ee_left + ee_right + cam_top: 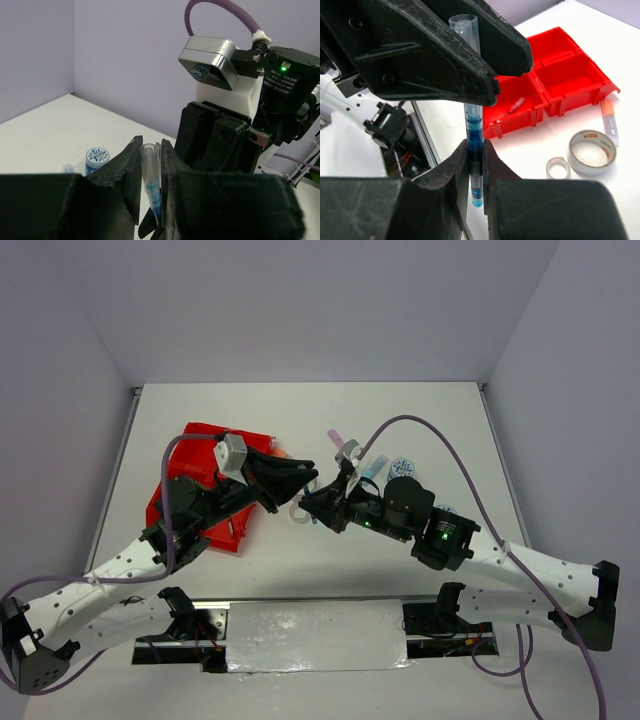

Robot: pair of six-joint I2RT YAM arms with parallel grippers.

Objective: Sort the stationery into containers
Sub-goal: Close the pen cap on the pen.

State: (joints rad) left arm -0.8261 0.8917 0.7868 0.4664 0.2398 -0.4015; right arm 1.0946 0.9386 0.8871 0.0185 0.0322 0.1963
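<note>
Hand-over of a blue pen (474, 125) during sorting. The left hand (150, 146) and the right hand (475, 148) met above the middle of the table (250, 410), just to the right of the red tray (570, 75). Both were pressed shut on the same pen: the right hand pinched its lower, blue-filled part and the left hand its clear upper part. The pen therefore hung in the air between them, over no compartment. Judged from the layout, progress was early. Only one item was seen inside the tray, a red pen (516, 105) lying in the compartment nearest the hands. The two other compartments visible from the right wrist showed nothing in them, though the arms hid part of the tray from above. Loose on the table were a larger grey tape ring (592, 148), a smaller ring (557, 168) just beside it and an orange-tipped stick (608, 121) near them. A small blue-white jar and a pink stick (335, 437) lay on the far side. The likely remaining work was for one hand to release, the pen to go into the tray, and the loose items to follow.
</note>
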